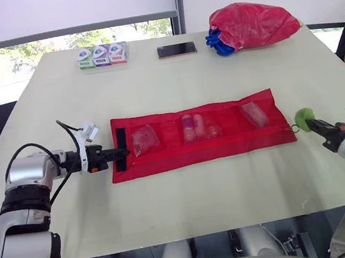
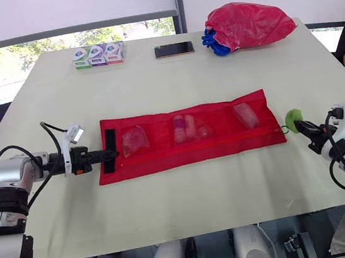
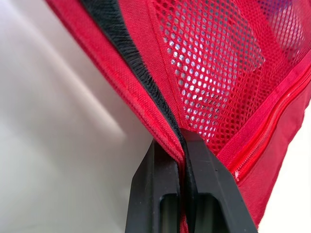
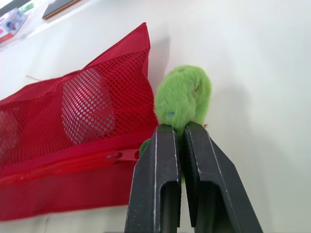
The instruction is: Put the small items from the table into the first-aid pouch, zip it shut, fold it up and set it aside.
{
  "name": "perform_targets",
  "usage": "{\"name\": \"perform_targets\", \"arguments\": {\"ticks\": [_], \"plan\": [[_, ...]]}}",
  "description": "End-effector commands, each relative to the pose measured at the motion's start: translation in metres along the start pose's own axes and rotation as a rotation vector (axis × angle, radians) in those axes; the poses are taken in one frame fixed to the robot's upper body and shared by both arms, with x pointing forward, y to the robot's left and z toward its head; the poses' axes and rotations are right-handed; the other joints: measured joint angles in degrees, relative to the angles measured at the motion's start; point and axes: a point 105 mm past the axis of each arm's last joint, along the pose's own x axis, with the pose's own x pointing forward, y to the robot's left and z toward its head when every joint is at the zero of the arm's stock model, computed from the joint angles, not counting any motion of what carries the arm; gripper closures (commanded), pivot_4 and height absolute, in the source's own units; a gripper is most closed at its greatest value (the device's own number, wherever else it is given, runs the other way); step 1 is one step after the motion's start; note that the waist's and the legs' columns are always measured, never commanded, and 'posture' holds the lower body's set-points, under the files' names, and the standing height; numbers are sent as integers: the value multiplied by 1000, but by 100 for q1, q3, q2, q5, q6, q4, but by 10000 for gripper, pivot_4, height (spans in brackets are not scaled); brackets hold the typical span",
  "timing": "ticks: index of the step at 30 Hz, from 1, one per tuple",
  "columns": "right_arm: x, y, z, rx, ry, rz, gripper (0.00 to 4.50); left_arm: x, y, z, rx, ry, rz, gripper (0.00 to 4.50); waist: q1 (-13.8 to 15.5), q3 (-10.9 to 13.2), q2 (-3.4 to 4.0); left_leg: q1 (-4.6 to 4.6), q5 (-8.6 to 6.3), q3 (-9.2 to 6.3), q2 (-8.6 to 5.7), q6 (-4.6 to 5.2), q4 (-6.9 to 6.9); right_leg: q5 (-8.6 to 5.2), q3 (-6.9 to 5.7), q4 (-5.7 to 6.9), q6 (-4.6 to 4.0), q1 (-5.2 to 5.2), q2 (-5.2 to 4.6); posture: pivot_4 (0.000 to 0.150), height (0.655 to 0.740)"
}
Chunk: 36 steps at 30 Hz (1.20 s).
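Over on your left, the left gripper (image 1: 123, 152) is clamped on the pouch's (image 1: 225, 142) left edge. Its fingers are pressed together over the red fabric and the black strip (image 3: 127, 57) that runs along that end. The pouch lies flat and fully unrolled across the middle of the table (image 1: 171, 212), long side left to right.

Moving along it, all three mesh pockets have something in them: one near the strip (image 1: 143, 139), one in the middle (image 1: 194, 127), one at the right end (image 1: 254, 113). So the loading part looks done to me.

The zip (image 1: 225, 145) runs along the near edge, and its slider (image 4: 116, 155) sits right at the right-hand end, so I'd call it shut or very nearly. Just past that corner your right gripper (image 1: 314, 124) is pinching the green pom-pom (image 1: 304, 116) on the zip pull, fingers closed on it.

Along the far edge, left to right: three little boxes (image 1: 102, 55), a phone (image 1: 177, 50) and a red bag (image 1: 251, 24), all well apart from the pouch. Can't tell whether those boxes count as small items.

What's left as I read it: folding it up and setting it aside.
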Motion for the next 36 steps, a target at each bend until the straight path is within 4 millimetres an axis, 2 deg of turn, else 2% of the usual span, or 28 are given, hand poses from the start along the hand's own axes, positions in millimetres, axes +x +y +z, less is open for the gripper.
{"name": "perform_targets", "arguments": {"ticks": [1,8,13,16,19,22,23,25,26,28,29,31,35,36], "plan": [[-21,-6,17,-19,-37,-5,44726,-18,26,-25,-31,114,154,45000,13,-1,1,0,0,1,0,0,0,0,1,0,0,0,-1,1500,7400],[-47,4,6,-13,45,71,44726,-11,28,-21,-5,132,145,45000,25,-5,5,2,2,0,0,3,1,-3,2,2,5,2,1,1500,7400],[-43,-15,12,-60,-4,-48,44726,-4,26,-22,9,154,121,45000,27,-8,10,5,9,2,-1,15,4,-3,6,2,7,6,-4,1500,7400],[-41,-11,12,-114,0,-28,44726,-5,28,-22,22,159,133,45000,51,-11,16,5,9,2,-2,16,4,-3,6,2,7,6,-8,1500,7400],[-43,-17,13,-146,-15,-43,35789,-8,31,-23,43,166,150,45000,61,-12,17,0,9,-3,-13,16,3,-4,6,1,7,5,-8,1500,7400],[-46,-24,17,-188,-32,-61,20375,-9,32,-23,55,156,147,45000,49,-14,18,3,9,-2,-14,16,2,-4,6,2,7,6,-8,1500,7400],[-47,-23,18,-201,-38,-48,17332,-9,31,-23,64,155,145,45000,42,-15,21,5,10,-1,-13,17,3,-4,6,2,8,7,-7,1500,7400],[-50,-19,21,-250,-43,-24,9977,-11,32,-24,73,156,149,38239,30,-21,31,12,11,-6,-11,19,2,-4,7,3,8,11,-2,1500,7400],[-52,-14,22,-268,-49,5,7353,-12,32,-24,72,147,150,36491,31,-26,40,19,11,-6,-10,19,0,-4,7,3,7,15,-2,1500,7400],[-57,-4,20,-289,-45,67,0,-16,33,-21,72,124,157,28087,32,-32,49,27,10,-2,-10,19,-5,-5,10,3,8,19,-2,1500,7400],[-58,3,15,-298,-25,107,0,-17,33,-20,76,113,160,23287,34,-34,52,36,10,-3,-10,19,-8,-5,10,3,7,26,0,1500,7400],[-60,13,4,-295,20,164,0,-20,33,-18,90,98,165,18086,36,-36,55,44,10,-5,-8,18,-11,-6,10,3,7,31,1,1500,7400],[-57,25,-17,-258,77,225,0,-32,27,-2,156,25,154,1628,25,-34,48,47,10,-1,13,18,-11,-6,10,3,7,33,2,1500,7400],[-55,26,-21,-244,83,227,0,-37,23,3,186,6,143,366,22,-28,40,49,10,5,16,18,-10,-6,11,3,7,31,0,1500,7400]]}}
